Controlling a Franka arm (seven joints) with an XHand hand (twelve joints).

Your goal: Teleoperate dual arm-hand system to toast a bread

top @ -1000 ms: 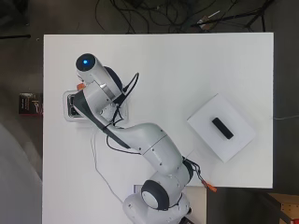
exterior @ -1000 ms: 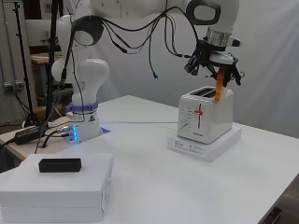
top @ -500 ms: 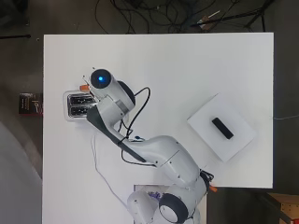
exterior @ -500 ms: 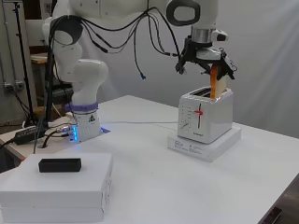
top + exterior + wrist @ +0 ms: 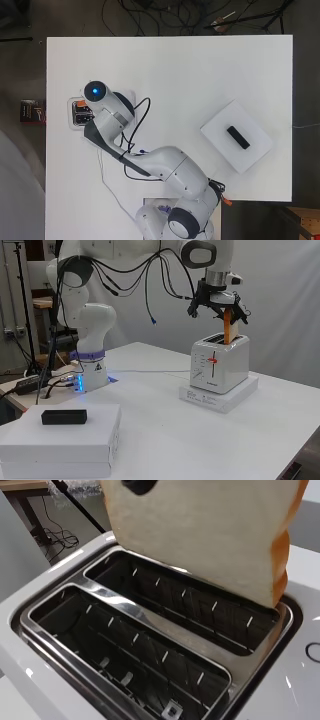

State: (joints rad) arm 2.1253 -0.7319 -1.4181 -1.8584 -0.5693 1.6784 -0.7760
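The hand (image 5: 218, 304) pinches the bread slice (image 5: 230, 327), its corner entering the toaster's (image 5: 220, 363) far slot (image 5: 200, 610); level it, then release.

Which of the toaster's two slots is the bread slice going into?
The slot under the bread slice, whose lower corner is already at its near end. The other slot is fully open, with only its wire guides showing.

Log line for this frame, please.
hand: shut on bread slice | slice: one corner entering toaster slot | other slot: empty
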